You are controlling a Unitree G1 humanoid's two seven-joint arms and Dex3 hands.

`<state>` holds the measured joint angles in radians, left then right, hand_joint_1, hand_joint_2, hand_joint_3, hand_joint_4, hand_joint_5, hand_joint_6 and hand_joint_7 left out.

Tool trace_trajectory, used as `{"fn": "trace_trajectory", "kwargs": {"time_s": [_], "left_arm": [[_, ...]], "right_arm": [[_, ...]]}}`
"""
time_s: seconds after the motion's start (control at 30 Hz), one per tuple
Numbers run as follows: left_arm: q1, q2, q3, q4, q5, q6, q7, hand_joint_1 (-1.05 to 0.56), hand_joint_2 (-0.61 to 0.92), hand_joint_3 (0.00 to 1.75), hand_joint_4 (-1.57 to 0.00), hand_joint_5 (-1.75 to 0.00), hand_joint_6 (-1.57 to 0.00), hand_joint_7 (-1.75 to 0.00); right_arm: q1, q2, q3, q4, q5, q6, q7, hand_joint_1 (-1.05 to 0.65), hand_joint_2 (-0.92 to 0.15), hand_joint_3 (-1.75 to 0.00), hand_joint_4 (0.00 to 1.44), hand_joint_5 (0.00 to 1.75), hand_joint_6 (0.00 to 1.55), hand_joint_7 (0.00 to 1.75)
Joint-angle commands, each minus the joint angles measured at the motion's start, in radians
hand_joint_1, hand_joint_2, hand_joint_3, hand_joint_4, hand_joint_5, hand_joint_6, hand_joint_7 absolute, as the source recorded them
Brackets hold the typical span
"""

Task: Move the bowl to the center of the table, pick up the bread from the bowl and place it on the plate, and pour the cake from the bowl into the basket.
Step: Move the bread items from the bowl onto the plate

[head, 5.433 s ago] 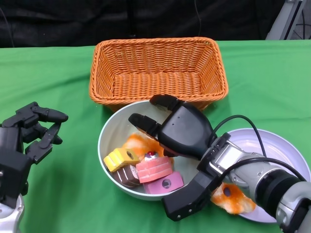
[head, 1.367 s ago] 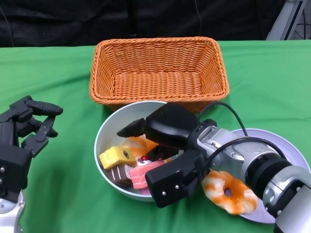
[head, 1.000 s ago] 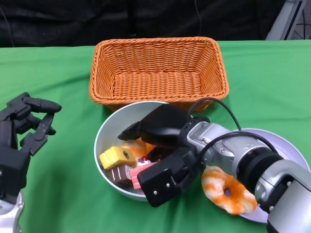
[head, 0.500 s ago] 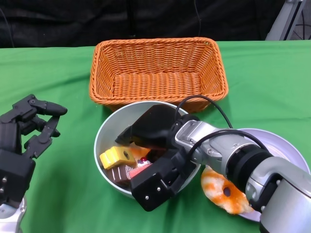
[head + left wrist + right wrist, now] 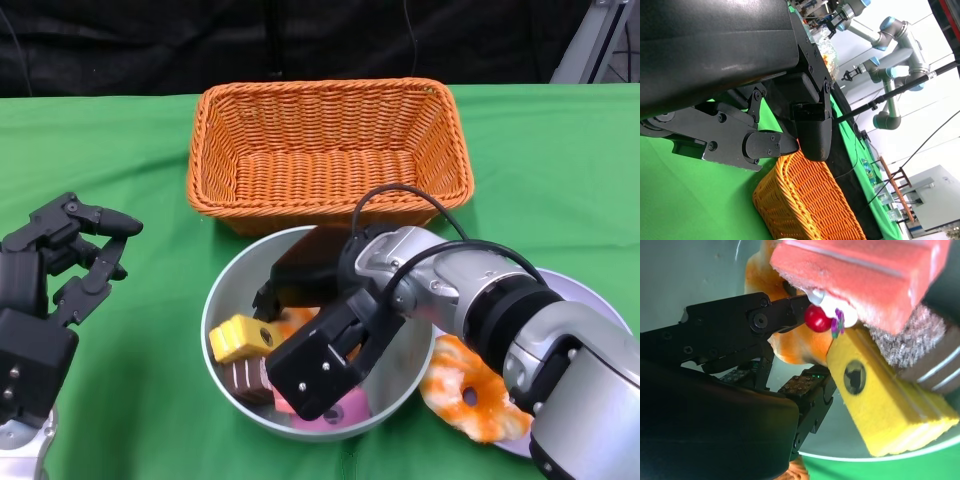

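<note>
Covering the counter (image 5: pixel 560 160): green cloth, edge to edge. Toward the far edge, centre: orange wicker basket (image 5: pixel 330 150), nothing inside. Just nearer than it, rims almost touching: grey bowl (image 5: pixel 225 300), holding yellow cake (image 5: pixel 238 338), brown cake (image 5: pixel 243 377), pink cake (image 5: pixel 345 410) and orange-glazed bread (image 5: pixel 800 347). Near the right front corner: pale plate (image 5: pixel 590 300), carrying a second orange bread ring (image 5: pixel 470 390) at its near-left rim. Reaching into the bowl from the right: right hand (image 5: pixel 320 320), fingers closing around the bread under the pink cake, as the wrist view shows. Hovering over the left front of the counter: left hand (image 5: pixel 60 265), holding nothing, fingers curled and closed together.
</note>
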<state>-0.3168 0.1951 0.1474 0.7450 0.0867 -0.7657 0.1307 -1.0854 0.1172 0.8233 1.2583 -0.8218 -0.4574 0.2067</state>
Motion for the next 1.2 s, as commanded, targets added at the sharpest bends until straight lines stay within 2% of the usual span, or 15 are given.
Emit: {"fn": "trace_trajectory", "kwargs": {"time_s": [0.03, 0.13, 0.23, 0.33, 0.4, 0.5, 0.53, 0.57, 0.63, 0.9, 0.97, 1.03, 1.13, 1.17, 1.2], "left_arm": [[0.003, 0.004, 0.007, 0.004, 0.002, -0.009, 0.019, -0.17, 0.92, 0.36, -0.82, -1.43, -0.83, -1.06], [0.002, 0.006, 0.007, 0.008, 0.007, -0.014, 0.022, -0.17, 0.92, 0.36, -0.82, -1.43, -0.83, -1.06], [0.003, 0.006, 0.006, 0.01, 0.01, -0.02, 0.027, -0.16, 0.92, 0.37, -0.82, -1.43, -0.83, -1.06], [0.001, 0.006, 0.004, 0.014, 0.008, -0.028, 0.027, -0.16, 0.92, 0.37, -0.82, -1.43, -0.83, -1.06], [0.001, 0.005, 0.004, 0.016, 0.007, -0.028, 0.026, -0.16, 0.92, 0.37, -0.82, -1.43, -0.84, -1.07], [0.0, 0.004, 0.004, 0.018, 0.006, -0.028, 0.026, -0.16, 0.92, 0.37, -0.83, -1.43, -0.84, -1.07], [-0.001, 0.003, 0.004, 0.019, 0.005, -0.029, 0.025, -0.16, 0.92, 0.37, -0.83, -1.43, -0.84, -1.07], [-0.001, 0.004, 0.004, 0.02, 0.007, -0.032, 0.027, -0.16, 0.92, 0.37, -0.83, -1.43, -0.83, -1.07], [-0.002, 0.005, 0.004, 0.024, 0.007, -0.035, 0.025, -0.16, 0.92, 0.37, -0.82, -1.43, -0.83, -1.07], [-0.001, 0.003, 0.004, 0.025, -0.001, -0.028, 0.016, -0.16, 0.92, 0.37, -0.81, -1.42, -0.82, -1.06], [0.0, 0.002, 0.003, 0.023, -0.004, -0.026, 0.014, -0.17, 0.92, 0.37, -0.81, -1.42, -0.82, -1.06], [0.0, 0.003, 0.003, 0.023, -0.002, -0.026, 0.016, -0.17, 0.92, 0.37, -0.81, -1.42, -0.82, -1.06], [0.001, 0.003, 0.002, 0.023, 0.0, -0.026, 0.017, -0.17, 0.92, 0.37, -0.8, -1.42, -0.82, -1.06], [0.001, 0.003, 0.002, 0.023, -0.001, -0.026, 0.015, -0.17, 0.92, 0.37, -0.8, -1.42, -0.82, -1.06], [0.002, 0.003, 0.002, 0.022, 0.0, -0.026, 0.015, -0.17, 0.92, 0.37, -0.8, -1.42, -0.82, -1.06]], "right_arm": [[0.041, -0.011, -0.002, 0.027, 0.009, -0.023, 0.067, -0.26, -0.91, 0.0, 0.68, 1.04, 0.8, 0.01], [0.051, -0.014, 0.003, 0.023, 0.004, -0.028, 0.042, -0.28, -0.92, -0.01, 0.71, 0.94, 0.82, 0.01], [0.069, -0.021, 0.025, 0.015, -0.022, -0.036, -0.044, -0.3, -0.92, -0.08, 0.72, 1.05, 0.82, 0.01], [0.095, -0.03, 0.036, 0.01, -0.037, -0.05, -0.166, -0.29, -0.92, -0.09, 0.75, 1.08, 0.85, 0.02], [0.113, -0.033, 0.043, 0.011, -0.05, -0.052, -0.259, -0.27, -0.92, -0.04, 0.69, 1.18, 0.91, 0.04], [0.126, -0.035, 0.055, 0.019, -0.065, -0.056, -0.343, -0.26, -0.91, -0.01, 0.6, 1.3, 0.95, 0.09], [0.127, -0.036, 0.06, 0.022, -0.071, -0.058, -0.361, -0.28, -0.92, -0.01, 0.57, 1.29, 0.95, 0.09], [0.128, -0.035, 0.063, 0.025, -0.074, -0.055, -0.371, -0.31, -0.92, -0.01, 0.58, 1.21, 0.95, 0.09], [0.128, -0.035, 0.067, 0.029, -0.078, -0.05, -0.385, -0.35, -0.91, 0.0, 0.58, 1.17, 0.97, 0.09], [0.129, -0.036, 0.065, 0.037, -0.078, -0.045, -0.435, -0.35, -0.89, 0.0, 0.53, 1.26, 1.07, 0.1], [0.129, -0.037, 0.065, 0.037, -0.079, -0.044, -0.447, -0.34, -0.89, 0.0, 0.59, 1.09, 1.08, 0.07], [0.132, -0.036, 0.058, 0.037, -0.072, -0.048, -0.454, -0.33, -0.88, 0.0, 0.61, 1.06, 1.09, 0.06], [0.133, -0.037, 0.053, 0.037, -0.068, -0.053, -0.464, -0.33, -0.88, 0.0, 0.62, 1.07, 1.09, 0.06], [0.134, -0.037, 0.053, 0.037, -0.068, -0.054, -0.47, -0.34, -0.88, 0.0, 0.58, 1.23, 1.11, 0.07], [0.134, -0.038, 0.054, 0.036, -0.07, -0.056, -0.477, -0.34, -0.88, 0.0, 0.56, 1.29, 1.12, 0.07]]}}
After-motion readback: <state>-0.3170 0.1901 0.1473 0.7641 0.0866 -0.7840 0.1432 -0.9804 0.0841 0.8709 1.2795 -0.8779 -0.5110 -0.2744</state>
